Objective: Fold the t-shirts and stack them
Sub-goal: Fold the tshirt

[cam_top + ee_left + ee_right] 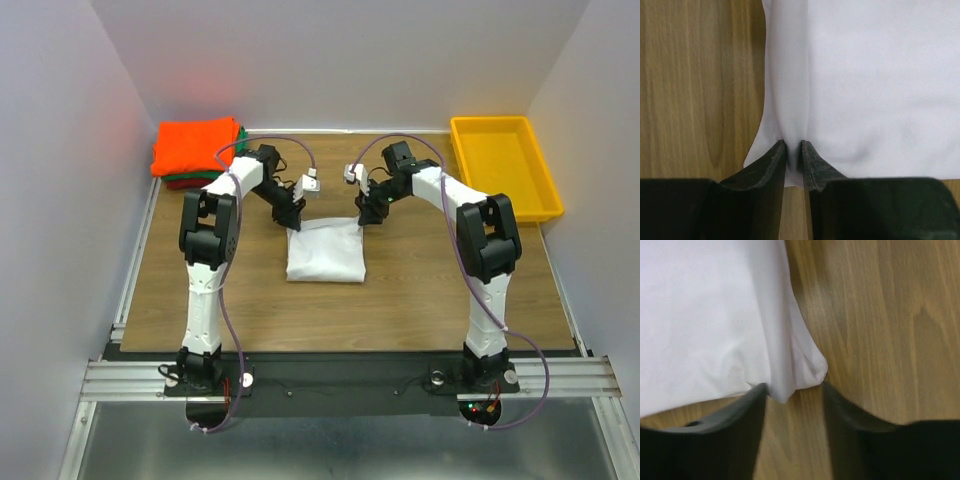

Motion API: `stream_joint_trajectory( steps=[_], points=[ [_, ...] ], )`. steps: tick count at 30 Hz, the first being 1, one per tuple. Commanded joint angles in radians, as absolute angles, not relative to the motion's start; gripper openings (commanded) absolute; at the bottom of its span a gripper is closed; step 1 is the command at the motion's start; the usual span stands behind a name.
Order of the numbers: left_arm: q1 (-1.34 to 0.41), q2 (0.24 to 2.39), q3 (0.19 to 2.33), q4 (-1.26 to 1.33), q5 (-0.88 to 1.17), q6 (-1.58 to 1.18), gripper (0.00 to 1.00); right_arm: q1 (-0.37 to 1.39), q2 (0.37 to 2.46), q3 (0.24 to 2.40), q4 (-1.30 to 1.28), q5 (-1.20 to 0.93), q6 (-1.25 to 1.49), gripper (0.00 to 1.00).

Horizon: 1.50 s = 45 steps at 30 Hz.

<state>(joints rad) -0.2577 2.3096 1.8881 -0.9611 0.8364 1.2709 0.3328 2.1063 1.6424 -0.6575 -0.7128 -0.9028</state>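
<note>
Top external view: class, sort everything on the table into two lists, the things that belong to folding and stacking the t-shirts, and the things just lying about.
Belongs to the job:
- white t-shirt, in the middle of the table
- folded stack, far left corner, orange on top, green and dark red beneath

Just lying about:
- yellow tray, far right corner, nothing in it

white soft cloth t-shirt (324, 252): folded flat rectangle, table centre, far corners puckered | stack of folded cloth t-shirts (197, 148): bright orange over green and dark red, table's far-left corner
</note>
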Motion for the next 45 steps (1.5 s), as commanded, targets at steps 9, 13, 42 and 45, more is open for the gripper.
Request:
stream_joint_trajectory(
  steps=[9, 13, 42, 45],
  points=[
    [-0.126, 1.904, 1.63, -0.674, 0.936, 0.926, 0.57, 0.311, 1.833, 1.519, -0.431, -0.637, -0.526, 0.65],
    [-0.112, 1.746, 1.452, -0.369, 0.957, 0.668, 0.57, 0.313, 1.754, 1.439, -0.37, -0.74, -0.302, 0.51],
    [-0.114, 2.03, 1.395, 0.206, 1.095, -0.175, 0.45, 0.29, 2.097, 1.571, 0.124, -0.753, 0.299, 0.27],
    [-0.13, 1.883, 1.28, 0.219, 1.101, -0.192, 0.45, 0.299, 2.005, 1.514, 0.127, -0.796, 0.351, 0.31]
  ],
)
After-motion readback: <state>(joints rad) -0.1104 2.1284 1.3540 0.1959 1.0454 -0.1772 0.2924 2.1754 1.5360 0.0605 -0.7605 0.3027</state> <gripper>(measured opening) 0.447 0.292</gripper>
